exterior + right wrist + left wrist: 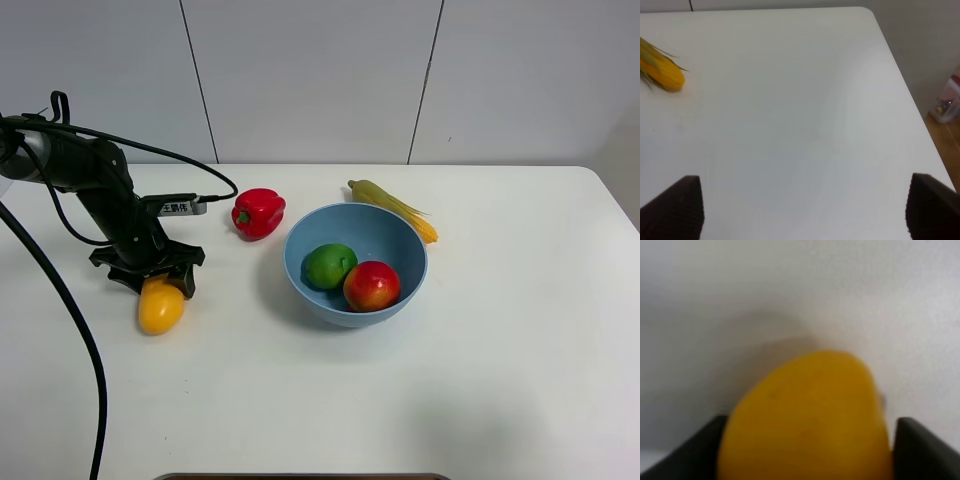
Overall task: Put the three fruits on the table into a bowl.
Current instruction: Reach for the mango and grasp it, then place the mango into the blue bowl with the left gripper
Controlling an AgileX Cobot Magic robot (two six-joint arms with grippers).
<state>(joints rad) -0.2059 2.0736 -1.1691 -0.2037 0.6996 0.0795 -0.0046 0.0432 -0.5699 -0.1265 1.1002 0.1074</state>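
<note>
Mango | clamped in left end effector | right end effector apart, empty

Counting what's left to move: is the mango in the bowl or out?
Out. The mango lies on the table, left of the bowl.

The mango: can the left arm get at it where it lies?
Very likely yes. The left tool is already down on the mango, with a dark finger on each side of it. The fruit lies on the table, with nothing else crowding it.
</note>
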